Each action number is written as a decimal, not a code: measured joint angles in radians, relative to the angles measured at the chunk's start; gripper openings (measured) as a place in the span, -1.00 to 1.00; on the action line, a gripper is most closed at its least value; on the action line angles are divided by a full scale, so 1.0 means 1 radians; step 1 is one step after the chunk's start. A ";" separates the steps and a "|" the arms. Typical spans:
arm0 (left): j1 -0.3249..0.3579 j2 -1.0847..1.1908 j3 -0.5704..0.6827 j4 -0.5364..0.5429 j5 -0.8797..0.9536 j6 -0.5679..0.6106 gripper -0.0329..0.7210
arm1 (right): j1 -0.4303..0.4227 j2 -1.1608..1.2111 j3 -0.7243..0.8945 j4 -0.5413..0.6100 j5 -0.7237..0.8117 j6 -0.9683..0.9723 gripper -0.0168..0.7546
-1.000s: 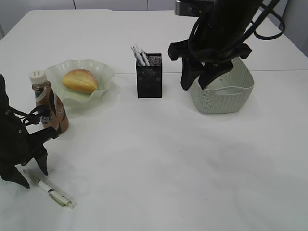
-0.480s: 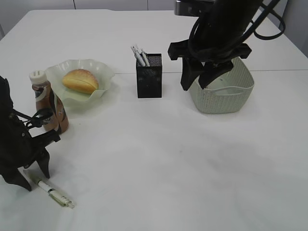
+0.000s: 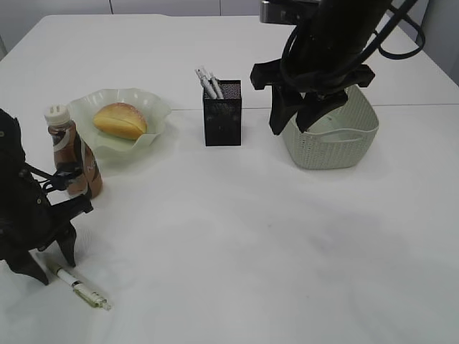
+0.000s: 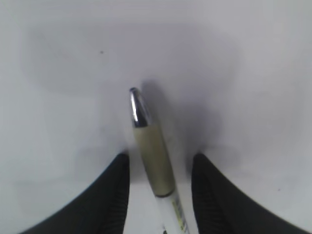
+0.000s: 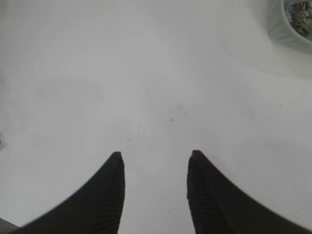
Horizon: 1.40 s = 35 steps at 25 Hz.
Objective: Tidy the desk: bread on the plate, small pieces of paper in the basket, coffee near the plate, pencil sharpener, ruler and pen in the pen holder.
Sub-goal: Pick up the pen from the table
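A pen [image 3: 77, 284] with an olive grip and silver tip lies on the white desk [image 3: 251, 236] at the front left. My left gripper [image 3: 57, 268] stands open over its tip end, and the pen [image 4: 152, 156] runs between the fingers [image 4: 114, 195] without touching them. My right gripper [image 3: 292, 127] hangs open and empty beside the basket [image 3: 337, 143]. The bread [image 3: 120, 120] rests on the plate [image 3: 155, 109], and the coffee [image 3: 72, 154] stands upright against the plate's left side. White pens poke out of the pen holder [image 3: 222, 118]. Ruler and pencil sharpener are out of view.
The basket's rim [image 5: 285, 34] shows at the top right of the right wrist view, with crumpled scraps [image 5: 298, 12] inside. The right arm's bulk hangs over the back right, hiding part of the basket. The desk's front edge is close to the pen.
My left gripper has edged a little to the right and lower over the pen's end. The right arm and everything else have not moved.
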 joint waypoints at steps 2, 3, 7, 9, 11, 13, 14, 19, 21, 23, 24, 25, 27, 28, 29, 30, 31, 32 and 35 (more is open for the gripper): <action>-0.015 0.004 -0.004 0.006 0.005 0.000 -0.14 | 0.000 0.000 0.000 -0.002 0.000 0.000 -0.06; -0.023 0.008 -0.008 0.006 0.007 0.000 -0.20 | 0.000 0.000 0.000 -0.002 0.000 0.000 -0.06; -0.041 0.014 -0.010 0.009 0.015 0.000 -0.51 | 0.000 0.000 0.000 -0.002 0.000 -0.002 -0.06; -0.042 0.014 -0.010 0.007 0.017 0.000 -0.67 | 0.000 0.000 0.000 -0.002 0.000 -0.004 -0.06; -0.042 0.014 -0.010 0.007 0.017 0.002 -0.74 | 0.000 0.000 0.000 -0.002 0.000 -0.004 -0.06; -0.042 0.014 -0.010 0.007 0.017 0.017 -0.74 | 0.000 0.000 0.000 -0.002 0.000 -0.004 -0.06; -0.042 0.014 -0.011 0.007 0.017 0.021 -0.74 | 0.000 0.000 0.000 -0.002 0.000 -0.004 -0.06; -0.042 0.014 -0.013 0.003 0.019 0.029 -0.74 | 0.000 0.000 0.000 -0.002 0.000 -0.004 -0.06; -0.042 0.014 -0.013 -0.003 0.019 0.029 -0.74 | 0.000 0.000 0.000 -0.002 0.000 -0.004 -0.06; -0.042 0.014 -0.013 -0.008 0.019 0.031 -0.74 | 0.000 0.000 0.000 -0.002 0.000 -0.004 -0.06; -0.042 0.014 -0.013 -0.013 0.019 0.035 -0.74 | 0.000 0.000 0.000 -0.002 0.000 -0.004 -0.06; -0.042 0.014 -0.013 -0.015 0.019 0.037 -0.74 | 0.000 0.000 0.000 -0.002 0.000 -0.004 -0.06; -0.042 0.014 -0.013 -0.018 0.019 0.044 -0.74 | 0.000 0.000 0.000 -0.002 0.000 -0.004 -0.06; -0.042 0.012 -0.013 -0.022 0.019 0.046 -0.74 | 0.000 0.000 0.000 -0.002 0.000 -0.004 -0.06; -0.042 0.012 -0.013 -0.024 0.019 0.048 -0.75 | 0.000 0.000 0.000 -0.002 0.000 -0.004 -0.06; -0.042 0.010 -0.013 -0.027 0.019 0.050 -0.75 | 0.000 0.000 0.000 -0.002 0.000 -0.004 -0.06; -0.042 0.010 -0.013 -0.029 0.019 0.050 -0.75 | 0.000 0.000 0.000 -0.002 0.000 -0.004 -0.06; -0.042 0.008 -0.013 -0.031 0.019 0.050 -0.75 | 0.000 0.000 0.000 -0.002 0.000 -0.004 -0.06; -0.042 0.004 -0.009 -0.040 0.019 0.051 -0.75 | 0.000 0.000 0.000 -0.002 0.000 -0.004 -0.06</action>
